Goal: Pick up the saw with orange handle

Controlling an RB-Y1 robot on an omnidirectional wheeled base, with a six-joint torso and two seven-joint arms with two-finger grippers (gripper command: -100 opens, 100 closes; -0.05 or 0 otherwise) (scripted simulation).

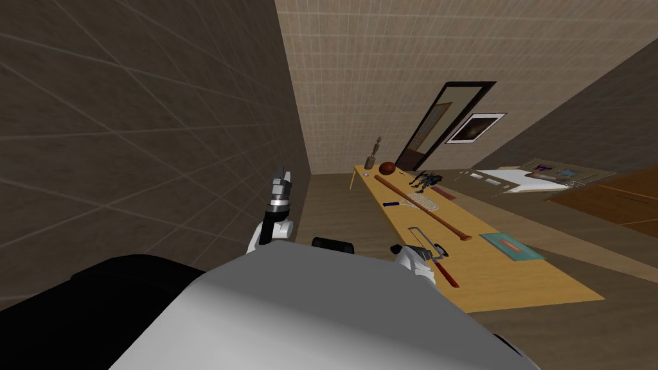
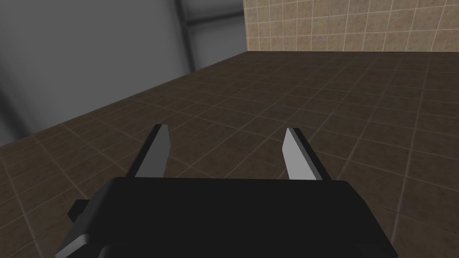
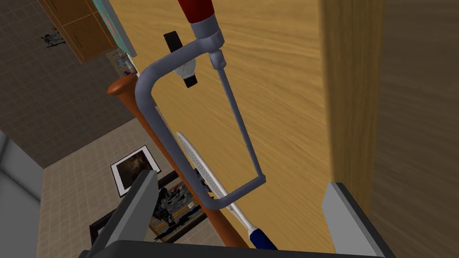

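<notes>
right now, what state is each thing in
coping saw: red handle, lying flat on the wooden table, not gripped
right gripper: open, hovering over the saw's frame
left gripper: open, empty
baseball bat: lying flat beside the saw
ball: resting at the table's far end

From the right wrist view, the saw (image 3: pixel 150 103) loses most of its red handle past the top edge. Its grey frame covers part of the bat (image 3: pixel 127 92) and of the black-strapped item (image 3: pixel 172 42) lying behind it. The racket (image 3: pixel 197 161) is cut off at its blue grip. Toward the far end of the table (image 1: pixel 514 282), a dark spindly thing (image 1: pixel 427 181) is too small to make out.
</notes>
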